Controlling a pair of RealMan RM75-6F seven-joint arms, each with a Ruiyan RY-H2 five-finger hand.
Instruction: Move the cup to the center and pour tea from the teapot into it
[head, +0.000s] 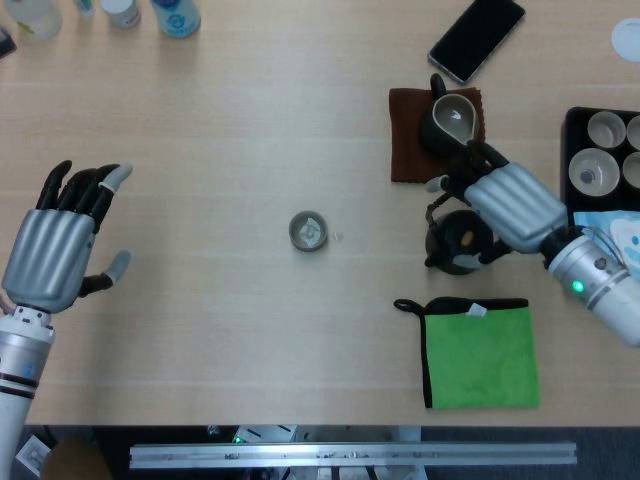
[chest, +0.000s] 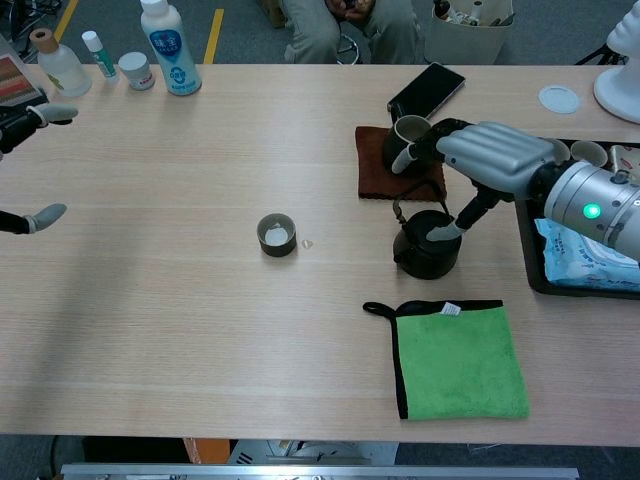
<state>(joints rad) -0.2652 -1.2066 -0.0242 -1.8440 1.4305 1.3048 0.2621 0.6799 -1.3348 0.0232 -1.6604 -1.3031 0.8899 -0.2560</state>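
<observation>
The small dark cup (head: 308, 231) (chest: 276, 235) stands at the table's middle, with liquid in it. The black teapot (head: 458, 242) (chest: 428, 250) sits on the table to its right, handle upright. My right hand (head: 510, 205) (chest: 495, 158) hovers over the teapot's far right side, fingers spread and reaching toward the pitcher; only the thumb tip lies close to the lid, contact unclear. My left hand (head: 55, 250) (chest: 30, 112) is far left, fingers apart, holding nothing; the chest view shows only its fingertips.
A dark pitcher (head: 452, 120) (chest: 405, 142) stands on a brown mat (head: 408, 150) behind the teapot. A green cloth (head: 478, 355) lies in front of it. A black tray (head: 572, 160) of cups is at right, a phone (head: 476, 37) behind, bottles (chest: 168, 48) back left.
</observation>
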